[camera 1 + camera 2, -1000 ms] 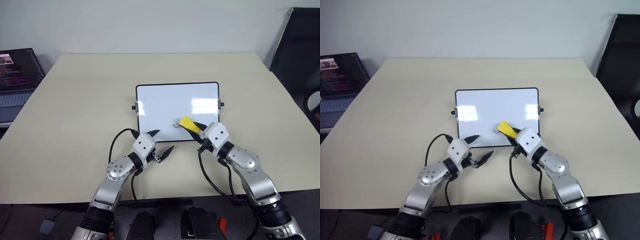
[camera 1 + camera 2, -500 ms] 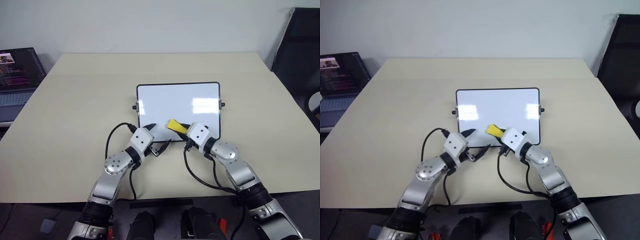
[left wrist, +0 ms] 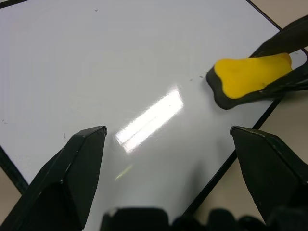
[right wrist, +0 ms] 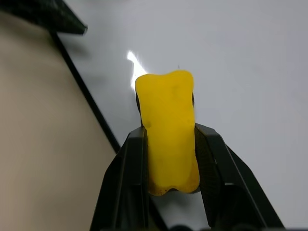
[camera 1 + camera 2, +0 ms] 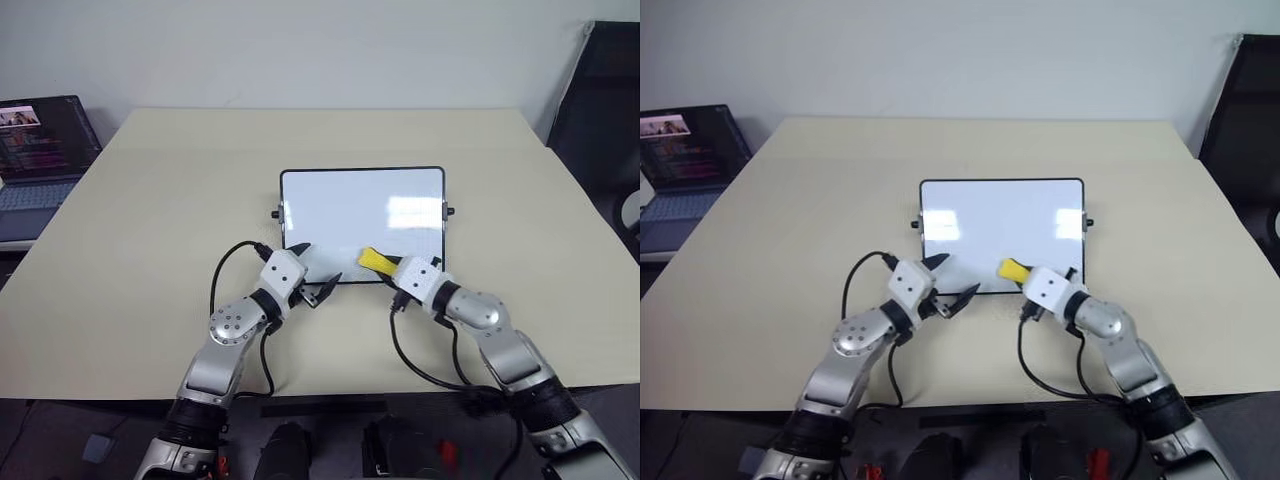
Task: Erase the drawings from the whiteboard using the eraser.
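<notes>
The right tool (image 5: 388,268) is clamped on the eraser (image 5: 375,261), its two black fingers (image 4: 126,178) pressed against the yellow block's sides so that the block is pinched in at the middle. The eraser's dark base is laid against the whiteboard (image 5: 362,205), close to the board's near edge and toward its near right corner.

The left tool (image 5: 318,277) is held with its fingers (image 3: 72,178) spread apart and nothing between them. It is poised over the board's near left corner; whether the board is touched there cannot be told.

The whiteboard is lying flat near the middle of the desk (image 5: 150,200), somewhat nearer the desk's front edge than its far edge. A laptop (image 5: 35,150) with a lit screen is seen beyond the desk's left edge.

As for progress, the board's white face appears almost wholly clean. None of the drawings can be made out in the head views or in either wrist view; only a few tiny dark specks are visible on the white face. The erasing is therefore judged to be essentially done, or very nearly so. What may be left is a last pass over the strip hidden under the eraser, and the setting down of the eraser.
</notes>
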`<state>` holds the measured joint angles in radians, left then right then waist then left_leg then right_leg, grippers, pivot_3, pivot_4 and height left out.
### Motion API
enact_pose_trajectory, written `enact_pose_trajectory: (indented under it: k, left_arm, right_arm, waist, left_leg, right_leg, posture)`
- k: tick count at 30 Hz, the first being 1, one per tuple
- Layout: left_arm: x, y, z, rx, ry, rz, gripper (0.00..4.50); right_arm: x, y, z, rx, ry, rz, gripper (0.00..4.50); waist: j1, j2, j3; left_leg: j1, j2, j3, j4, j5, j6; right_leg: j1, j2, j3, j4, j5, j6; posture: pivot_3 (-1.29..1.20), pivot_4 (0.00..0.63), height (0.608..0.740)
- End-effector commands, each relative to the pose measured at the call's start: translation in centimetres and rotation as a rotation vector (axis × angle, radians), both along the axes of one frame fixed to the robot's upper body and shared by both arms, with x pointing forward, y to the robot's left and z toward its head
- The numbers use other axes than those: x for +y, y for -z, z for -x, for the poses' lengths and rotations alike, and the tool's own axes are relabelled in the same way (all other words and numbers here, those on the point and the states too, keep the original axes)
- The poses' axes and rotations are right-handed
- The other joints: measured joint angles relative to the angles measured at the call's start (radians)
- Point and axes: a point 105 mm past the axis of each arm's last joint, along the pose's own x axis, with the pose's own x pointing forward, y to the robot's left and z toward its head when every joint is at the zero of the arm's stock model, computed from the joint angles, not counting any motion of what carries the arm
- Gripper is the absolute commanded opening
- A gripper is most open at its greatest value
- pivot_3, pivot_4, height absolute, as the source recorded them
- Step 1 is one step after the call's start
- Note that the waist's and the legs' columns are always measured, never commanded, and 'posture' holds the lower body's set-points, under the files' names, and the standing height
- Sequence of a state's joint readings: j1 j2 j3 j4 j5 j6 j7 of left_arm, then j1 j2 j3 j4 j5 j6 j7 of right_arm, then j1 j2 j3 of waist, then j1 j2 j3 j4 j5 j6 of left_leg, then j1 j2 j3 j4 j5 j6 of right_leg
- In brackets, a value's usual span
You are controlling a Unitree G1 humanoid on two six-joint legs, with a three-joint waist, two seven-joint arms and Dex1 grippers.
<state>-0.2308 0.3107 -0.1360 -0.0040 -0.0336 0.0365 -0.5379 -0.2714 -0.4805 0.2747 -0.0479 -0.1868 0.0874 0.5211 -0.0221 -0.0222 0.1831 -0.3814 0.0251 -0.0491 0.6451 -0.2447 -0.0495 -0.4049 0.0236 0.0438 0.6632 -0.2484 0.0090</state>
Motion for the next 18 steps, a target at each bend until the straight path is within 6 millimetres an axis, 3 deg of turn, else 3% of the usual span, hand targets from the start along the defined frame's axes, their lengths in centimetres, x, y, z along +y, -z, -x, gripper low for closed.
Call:
enact_pose_trajectory:
  k: [1, 5, 8, 14, 18]
  left_arm:
    - [-0.5, -1.6, -0.1, -0.055, 0.024, 0.015, 4.5]
    - [-0.7, -1.5, -0.1, -0.054, 0.035, 0.016, 4.5]
    - [-1.1, -1.6, -0.1, -0.057, 0.046, 0.019, 4.5]
    - [-1.2, -1.6, -0.3, -0.062, 0.049, 0.023, 4.5]
    - [-1.1, -1.7, -0.4, -0.067, 0.041, 0.026, 4.5]
  right_arm:
    - [-3.9, 1.7, 0.1, 0.071, 0.131, 0.063, 1.01]
    - [-4.1, 1.3, 0.2, 0.061, 0.145, 0.05, 1.01]
    - [-3.1, 0.0, -0.1, 0.016, 0.136, -0.008, 1.01]
    - [1.3, -3.4, -0.5, -0.116, 0.007, -0.157, 1.01]
    - [3.2, -3.9, -1.0, -0.155, -0.039, -0.182, 1.01]
  waist:
    - [-0.001, 0.0, 0.0]
    - [-0.006, 0.0, 0.0]
    - [-0.007, -0.001, 0.0]
    - [-0.013, -0.001, 0.0]
    - [-0.011, -0.001, 0.0]
  left_leg:
    - [0.0, 0.0, 0.0, 0.0, 0.0, 0.0]
    - [0.001, 0.0, 0.001, 0.0, 0.0, 0.0]
    - [0.001, 0.0, 0.001, 0.0, 0.0, 0.0]
    - [0.0, 0.001, 0.002, -0.001, 0.0, 0.0]
    - [-0.001, 0.001, 0.002, -0.002, 0.0, 0.0]
  right_leg:
    - [0.0, 0.0, 0.0, 0.0, 0.0, 0.0]
    - [0.0, 0.0, 0.0, 0.0, 0.0, 0.0]
    - [0.0, 0.001, 0.0, 0.0, 0.0, 0.0]
    - [-0.001, 0.001, 0.0, 0.0, 0.0, 0.0]
    - [-0.002, 0.003, 0.0, 0.0, 0.0, 0.0]
  posture:
    - [0.0, 0.15, 0.74]
    - [0.0, 0.15, 0.74]
    - [0.0, 0.15, 0.74]
    - [0.0, 0.15, 0.74]
    - [0.0, 0.15, 0.74]
